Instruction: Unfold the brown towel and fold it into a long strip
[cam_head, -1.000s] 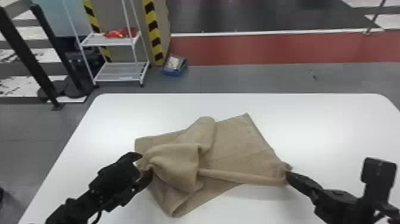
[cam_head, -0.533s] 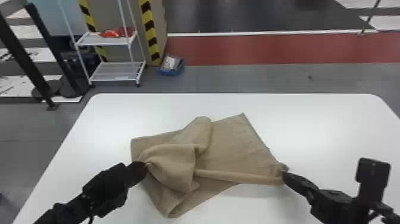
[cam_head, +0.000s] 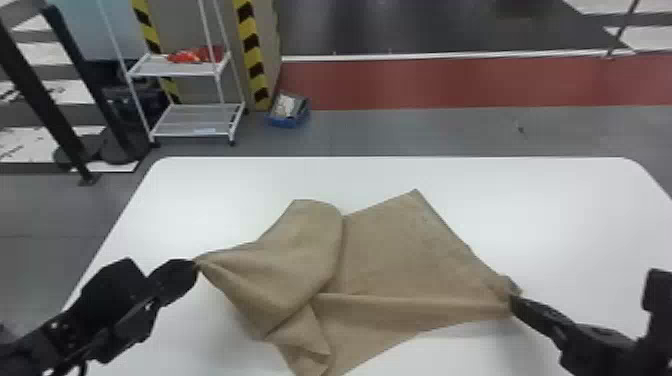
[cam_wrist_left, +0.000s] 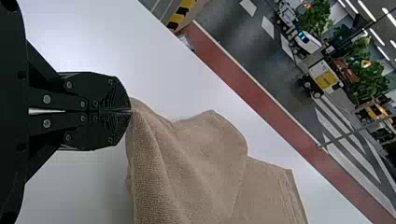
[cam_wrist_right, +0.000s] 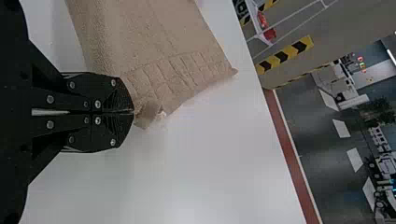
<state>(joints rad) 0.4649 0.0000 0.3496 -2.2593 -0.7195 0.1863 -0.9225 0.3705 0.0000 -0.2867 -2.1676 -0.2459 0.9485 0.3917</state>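
Between our two black arms we have the brown cloth towel (cam_head: 400, 250), partly spread and still creased, on the smooth white rectangular worktop (cam_head: 560, 210). Our left pincer, with its flat black fingers (cam_head: 196, 266), is closed on a corner at the towel's left end, and the cloth fans out from the tips in long folds. Our right pincer (cam_head: 512, 302) grips the bunched cloth at the opposite end; in its wrist view we see the right pincer (cam_wrist_right: 134, 112) with both fingers pressed together and a small crumple beside the tips. Between them, a broad loose fold lies over the towel's left part — the right part is flatter, with a crease running toward the right pincer. Past the worktop, we see a white metal rack (cam_head: 180, 120) and, near it, a small blue box (cam_head: 286, 121) on the floor.
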